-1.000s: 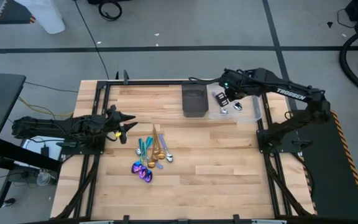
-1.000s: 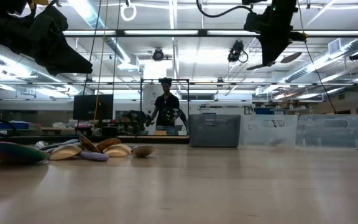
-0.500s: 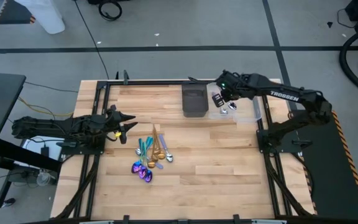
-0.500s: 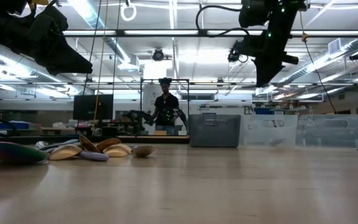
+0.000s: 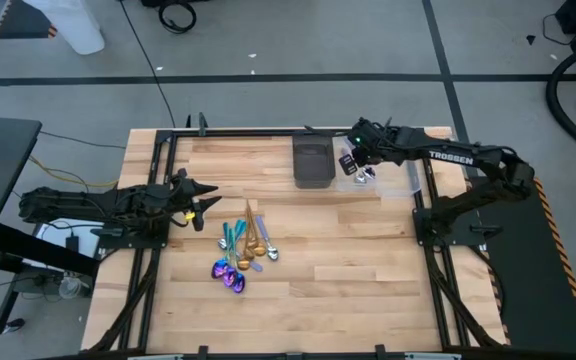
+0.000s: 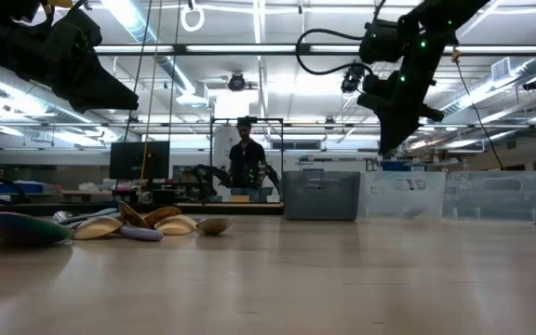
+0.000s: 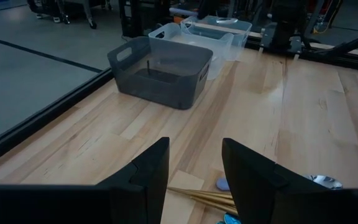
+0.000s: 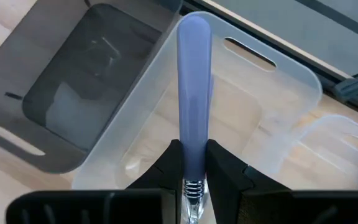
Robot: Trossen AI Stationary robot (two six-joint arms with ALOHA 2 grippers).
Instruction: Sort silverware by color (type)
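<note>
Left pincer (image 7: 194,180) unmoved at the bench (image 5: 338,250) edge, fingers apart, spoon pile (image 5: 240,250) beside it, right pincer (image 8: 191,177), shifted lower and closer, clamped on a lilac-handled utensil (image 8: 193,93) over the clear bin (image 8: 272,118) by the dark bin (image 5: 313,162), arm marked TROSSEN

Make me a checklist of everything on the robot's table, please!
Surface: wooden table, mostly bare.
Job's things: silverware pile near the left side; one lavender-handled utensil held over the clear bin.
Clutter: nothing seen.
Grippers: right gripper shut on the utensil; left gripper open, waiting by the pile.
Bins: dark bin beside the clear one.
Cables: loose ones on the floor.
Surroundings: a person far behind.
</note>
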